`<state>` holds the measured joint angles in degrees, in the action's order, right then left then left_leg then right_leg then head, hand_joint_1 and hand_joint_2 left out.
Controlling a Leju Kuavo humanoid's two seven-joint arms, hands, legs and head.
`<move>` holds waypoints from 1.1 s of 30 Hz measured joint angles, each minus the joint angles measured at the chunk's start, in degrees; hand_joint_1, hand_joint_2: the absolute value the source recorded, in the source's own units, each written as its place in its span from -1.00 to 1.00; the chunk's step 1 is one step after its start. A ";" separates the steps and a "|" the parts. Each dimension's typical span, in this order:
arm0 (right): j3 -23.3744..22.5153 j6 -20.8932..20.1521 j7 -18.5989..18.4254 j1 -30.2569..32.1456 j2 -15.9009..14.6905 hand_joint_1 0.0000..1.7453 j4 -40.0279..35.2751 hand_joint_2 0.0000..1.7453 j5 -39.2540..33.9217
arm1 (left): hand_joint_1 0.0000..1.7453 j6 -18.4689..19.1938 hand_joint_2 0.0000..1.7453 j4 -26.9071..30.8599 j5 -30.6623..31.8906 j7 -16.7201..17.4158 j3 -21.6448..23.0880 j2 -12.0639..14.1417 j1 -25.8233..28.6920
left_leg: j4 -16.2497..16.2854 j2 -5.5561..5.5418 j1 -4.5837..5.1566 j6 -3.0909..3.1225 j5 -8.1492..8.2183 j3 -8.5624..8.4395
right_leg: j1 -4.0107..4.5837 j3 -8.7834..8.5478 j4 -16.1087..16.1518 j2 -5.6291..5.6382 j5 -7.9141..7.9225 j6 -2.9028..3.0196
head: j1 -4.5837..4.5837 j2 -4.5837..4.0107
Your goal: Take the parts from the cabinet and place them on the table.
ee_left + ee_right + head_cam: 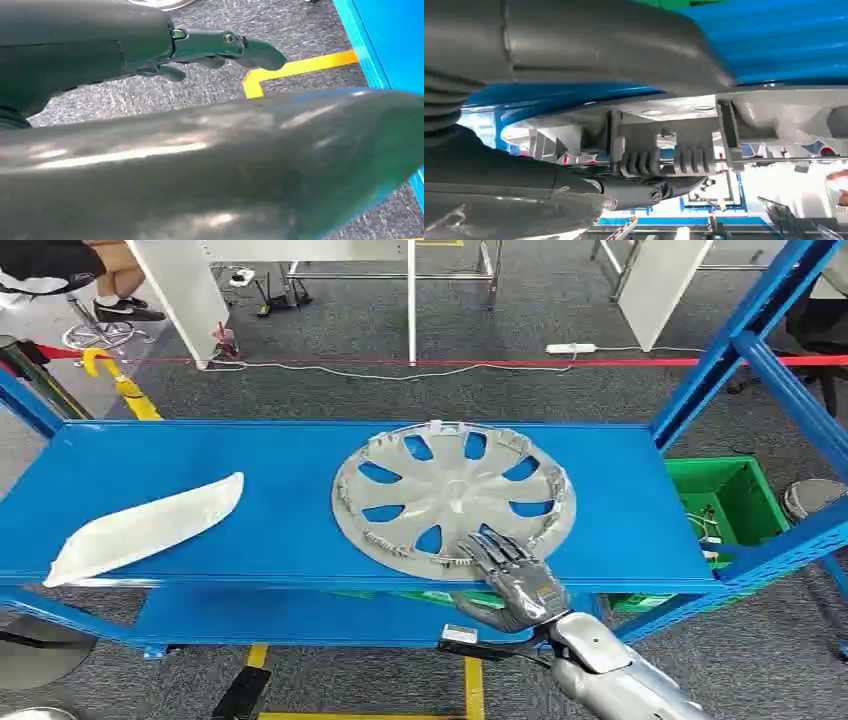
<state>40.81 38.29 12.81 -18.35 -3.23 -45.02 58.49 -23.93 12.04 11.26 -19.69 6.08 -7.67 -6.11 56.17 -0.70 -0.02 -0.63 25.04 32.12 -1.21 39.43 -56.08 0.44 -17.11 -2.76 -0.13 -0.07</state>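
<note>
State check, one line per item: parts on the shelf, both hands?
wheel cover: flat on the blue shelf, near rim in the right hand's grasp
white part: lying on the shelf's left side, untouched
right hand: fingers over the cover's rim, thumb under
left hand: over the floor, holding nothing, fingers apart

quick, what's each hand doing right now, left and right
Left hand: holds nothing, fingers stretched out over the floor.
Right hand: fingers on the near rim of the hubcap on the blue shelf; a firm grip cannot be told.
</note>
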 joint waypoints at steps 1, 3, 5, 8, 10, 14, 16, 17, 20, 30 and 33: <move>0.02 0.00 0.00 -0.11 0.00 -1.00 0.13 1.00 0.02 | -1.00 0.00 -1.00 0.00 0.02 0.00 0.00 0.00 0.00 | 0.00 0.00 0.00 -0.01 -0.02 0.00 | 0.00 0.00 0.00 0.00 0.02 -0.01 | 0.00 0.00; 0.09 0.00 -0.06 -0.31 0.00 -1.00 0.52 1.00 0.15 | -1.00 0.00 -1.00 0.00 0.02 0.00 0.00 0.00 0.00 | 0.00 0.00 0.00 -0.01 -0.04 0.00 | 0.00 0.00 0.00 0.00 0.02 0.00 | 0.00 0.00; 0.11 0.13 -0.44 -0.59 0.00 -1.00 0.83 1.00 1.12 | -1.00 -0.02 -1.00 0.00 0.07 0.02 0.00 0.00 0.00 | 0.00 0.00 0.00 0.00 -0.06 0.06 | 0.00 -0.01 0.00 0.00 0.03 0.02 | 0.00 0.00; 0.11 0.17 -1.36 -1.22 0.00 1.00 1.64 1.00 3.11 | -1.00 -0.09 -1.00 0.00 0.17 0.13 0.00 0.02 -0.02 | 0.00 0.01 0.00 -0.02 -0.09 0.07 | 0.00 -0.01 0.00 0.01 0.05 0.05 | 0.00 0.00; 0.11 0.17 -1.92 -1.56 0.00 1.00 2.03 1.00 3.96 | -1.00 -0.22 -1.00 0.00 0.20 0.15 0.00 0.04 -0.02 | 0.00 0.02 0.00 -0.06 -0.12 0.07 | 0.00 -0.01 0.01 0.02 0.06 0.06 | 0.00 0.00; 0.20 -0.13 -2.16 -2.19 0.00 1.00 2.43 1.00 4.48 | -1.00 -0.26 -1.00 0.00 0.24 0.39 -0.02 0.15 -0.05 | 0.00 0.05 0.00 -0.09 -0.14 0.06 | 0.00 -0.01 0.01 0.06 0.10 0.12 | 0.00 0.00; 0.39 -0.37 -2.34 -2.34 0.00 1.00 2.45 1.00 4.61 | -1.00 -0.37 -1.00 0.00 0.15 0.39 -0.07 0.20 -0.10 | 0.00 0.05 0.00 -0.11 -0.16 0.06 | 0.00 0.00 0.01 0.07 0.09 0.13 | 0.00 0.00; 0.48 -0.50 -2.49 -2.39 0.00 1.00 2.45 1.00 4.68 | -1.00 -0.50 -1.00 0.00 0.15 0.37 -0.15 0.20 -0.12 | 0.00 0.06 0.00 -0.12 -0.18 0.06 | 0.00 0.00 0.02 0.08 0.06 0.18 | 0.00 0.00; 0.63 -0.92 -2.75 -2.41 0.00 1.00 2.03 1.00 4.87 | -1.00 -1.09 -1.00 0.00 0.15 0.02 -0.26 0.24 -0.18 | -0.01 0.08 0.00 -0.09 -0.20 0.08 | 0.00 0.00 0.03 0.08 -0.03 0.06 | 0.00 0.00; 0.61 -1.95 -3.15 -2.14 -0.02 1.00 -0.42 1.00 4.02 | -1.00 -1.33 -1.00 0.00 0.15 -0.39 -0.77 0.44 -0.18 | -0.01 0.07 0.01 -0.04 -0.23 0.23 | -0.01 0.06 0.06 0.03 0.14 0.13 | 0.00 0.00; 0.24 -2.12 -3.04 -1.32 -0.24 1.00 -2.75 1.00 2.70 | -1.00 -2.51 -1.00 0.00 0.37 -1.16 -1.29 0.44 -0.13 | -0.01 0.06 0.01 -0.13 -0.68 0.43 | -0.01 0.27 0.05 0.04 0.29 0.09 | 0.00 0.00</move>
<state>41.05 36.17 9.77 -19.67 -3.47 -47.78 61.19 -26.45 12.04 11.63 -20.85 4.79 -7.23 -6.24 56.16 -0.64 -0.01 -0.77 24.36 32.55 -1.22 39.70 -56.03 0.49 -16.82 -2.67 -0.13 -0.07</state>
